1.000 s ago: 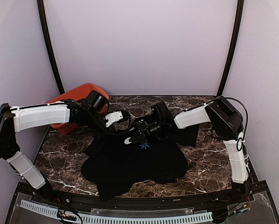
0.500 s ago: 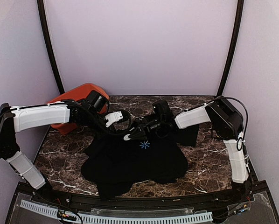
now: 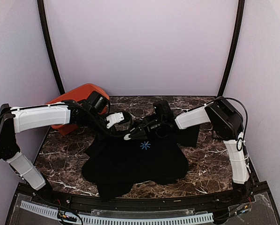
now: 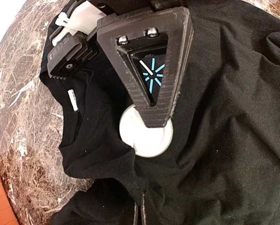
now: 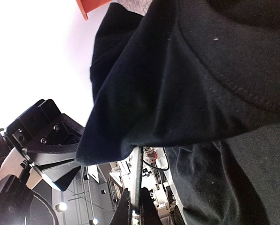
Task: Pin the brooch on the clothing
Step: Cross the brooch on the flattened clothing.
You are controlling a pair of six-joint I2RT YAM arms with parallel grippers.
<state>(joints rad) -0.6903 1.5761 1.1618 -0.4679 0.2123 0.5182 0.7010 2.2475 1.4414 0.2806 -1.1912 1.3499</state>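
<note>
Pinching a fold of the T-shirt [image 3: 140,161] shut-tight, L gripper [image 4: 137,213] holds cloth up off the bench [image 3: 60,154] so R gripper [image 5: 136,206], clamped on the pale brooch [image 4: 146,138] at 10 o'clock of the starburst print [image 3: 145,145], prob. gets fabric to pin into.

The T-shirt [image 3: 135,161] lies spread mid-counter [image 3: 60,159], collar toward the far side. The brooch [image 4: 146,137] is over it, just left of and behind the starburst print [image 3: 145,145]. A container [image 3: 79,92] stands at the far-left corner.

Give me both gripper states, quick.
Left gripper: closed, pinching the clothing.
Right gripper: closed on a pale disc, apparently the brooch.
</note>
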